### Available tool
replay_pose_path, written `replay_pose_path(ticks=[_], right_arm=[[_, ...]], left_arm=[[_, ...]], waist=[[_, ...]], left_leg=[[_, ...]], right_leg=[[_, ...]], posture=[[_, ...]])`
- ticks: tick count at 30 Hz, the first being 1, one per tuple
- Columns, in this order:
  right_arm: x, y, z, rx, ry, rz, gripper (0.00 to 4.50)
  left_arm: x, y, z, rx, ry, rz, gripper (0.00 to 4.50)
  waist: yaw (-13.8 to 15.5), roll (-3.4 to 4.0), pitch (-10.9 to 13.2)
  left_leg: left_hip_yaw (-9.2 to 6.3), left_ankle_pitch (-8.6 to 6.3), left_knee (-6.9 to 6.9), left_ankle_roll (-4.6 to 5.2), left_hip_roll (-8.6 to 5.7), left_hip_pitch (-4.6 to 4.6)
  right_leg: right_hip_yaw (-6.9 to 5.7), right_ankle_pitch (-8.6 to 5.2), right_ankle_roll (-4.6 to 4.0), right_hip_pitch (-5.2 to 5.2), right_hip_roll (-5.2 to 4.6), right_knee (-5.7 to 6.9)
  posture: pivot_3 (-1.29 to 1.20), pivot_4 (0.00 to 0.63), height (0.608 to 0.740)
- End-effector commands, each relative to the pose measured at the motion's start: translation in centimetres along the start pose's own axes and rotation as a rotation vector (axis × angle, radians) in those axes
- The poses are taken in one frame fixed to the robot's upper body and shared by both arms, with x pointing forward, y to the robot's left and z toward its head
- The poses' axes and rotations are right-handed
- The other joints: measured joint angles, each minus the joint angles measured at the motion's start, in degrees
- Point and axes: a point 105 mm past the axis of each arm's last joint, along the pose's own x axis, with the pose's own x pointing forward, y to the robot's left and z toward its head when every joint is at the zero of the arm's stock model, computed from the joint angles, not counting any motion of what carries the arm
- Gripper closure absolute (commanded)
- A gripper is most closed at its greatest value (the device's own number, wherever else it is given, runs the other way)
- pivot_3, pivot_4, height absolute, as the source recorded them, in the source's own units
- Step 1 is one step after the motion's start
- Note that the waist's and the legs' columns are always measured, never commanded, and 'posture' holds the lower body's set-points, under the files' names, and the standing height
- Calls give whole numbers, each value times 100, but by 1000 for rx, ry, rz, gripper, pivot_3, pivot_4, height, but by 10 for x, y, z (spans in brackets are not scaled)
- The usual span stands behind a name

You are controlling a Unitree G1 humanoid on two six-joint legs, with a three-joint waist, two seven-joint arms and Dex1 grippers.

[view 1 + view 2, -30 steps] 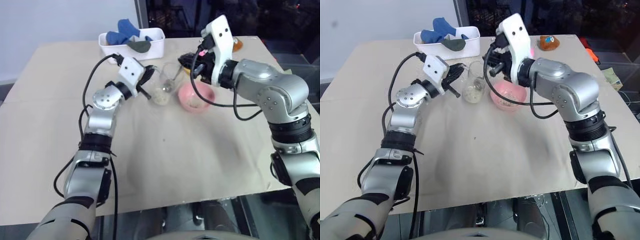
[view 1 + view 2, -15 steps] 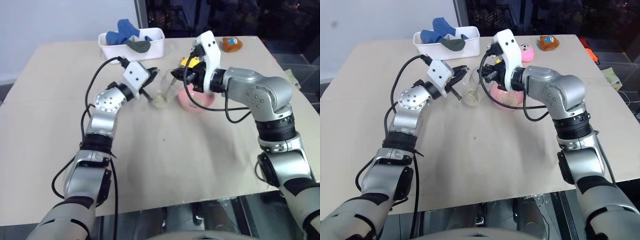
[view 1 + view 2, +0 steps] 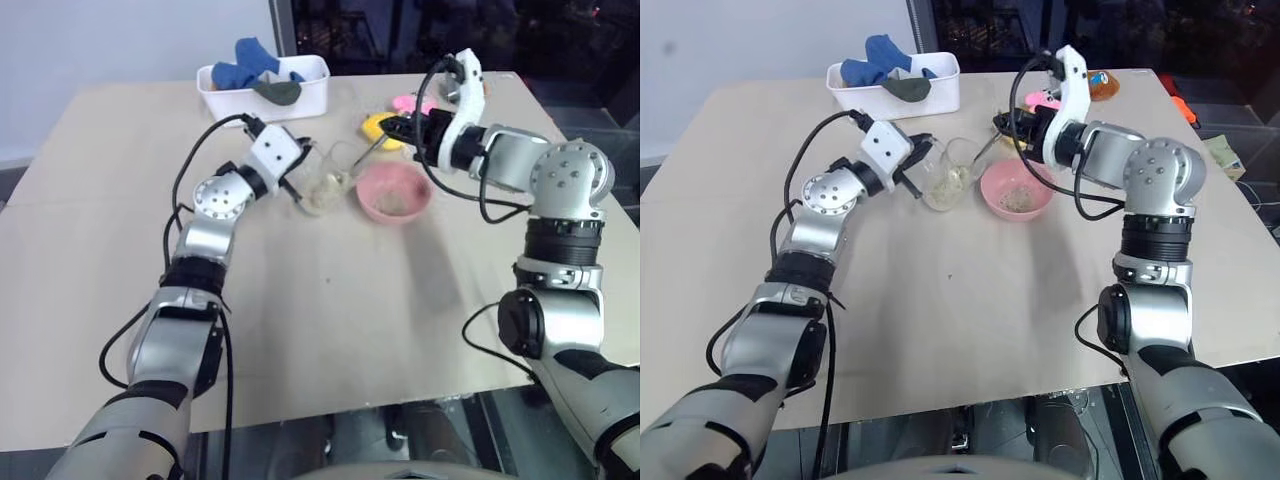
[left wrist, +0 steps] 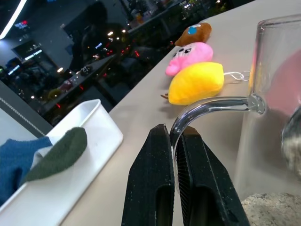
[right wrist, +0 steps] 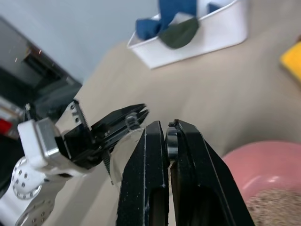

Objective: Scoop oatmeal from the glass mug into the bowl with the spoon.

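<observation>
On the far half of the table (image 3: 90, 260) stands the mug (image 3: 325, 180). It is see-through and has some oatmeal (image 3: 322, 196) at its bottom. The spoon (image 3: 368, 152) leans into the mug from the right, with its thin handle going up and to the right.

The left tool (image 4: 175, 141) has its two black fingers pinched shut on the mug's handle (image 4: 207, 109). The mug looks a bit tilted. The right tool (image 3: 392, 128) is shut tight on the far end of the spoon.

Just to the right of the mug sits the bowl (image 3: 394, 193). It is pink and round, and a little oatmeal lies inside it. The bowl and the mug are close, but I cannot tell if they touch.

Behind the bowl, farther away, are three soft toys in a row: a yellow toy (image 4: 196, 83), a pink toy (image 4: 192, 54) and a brown toy (image 4: 194, 33). The yellow one is nearest to the mug.

At the far left edge of the table is a white tub (image 3: 265, 85). It holds a blue cloth (image 3: 245, 60) and a dark green cloth (image 3: 278, 90).
</observation>
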Motion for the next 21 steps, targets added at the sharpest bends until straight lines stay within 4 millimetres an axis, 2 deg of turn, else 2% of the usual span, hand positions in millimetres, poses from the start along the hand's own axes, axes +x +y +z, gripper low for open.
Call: replay_pose_path(ticks=[1, 6, 13, 21], right_arm=[[-6, 4, 21, -19, -72, -1, 4500], [-9, -3, 26, 22, -99, -28, 4500], [-15, -14, 35, 177, -155, -44, 4500], [-31, -27, 49, 295, -221, -58, 4500]], left_arm=[[7, 12, 20, 37, -66, 29, 4454], [9, 11, 19, 32, -67, 19, 4454], [12, 11, 17, 46, -44, 12, 4454], [23, 13, 23, 56, -28, 23, 4454]], waist=[[-2, 0, 0], [-5, 0, 0], [1, 0, 0], [-1, 1, 1]], left_leg=[[0, 0, 0, 0, 0, 0], [1, 0, 1, 0, 0, 1], [1, 0, 1, 0, 0, 0], [1, 0, 0, 0, 0, -1]], right_leg=[[0, 0, 0, 0, 0, 1], [2, 0, 0, 0, 0, 4], [1, 0, 0, 0, -1, 2], [1, 0, 0, 0, -2, 2]], posture=[[0, 150, 740], [0, 150, 740], [0, 150, 740], [0, 150, 740]])
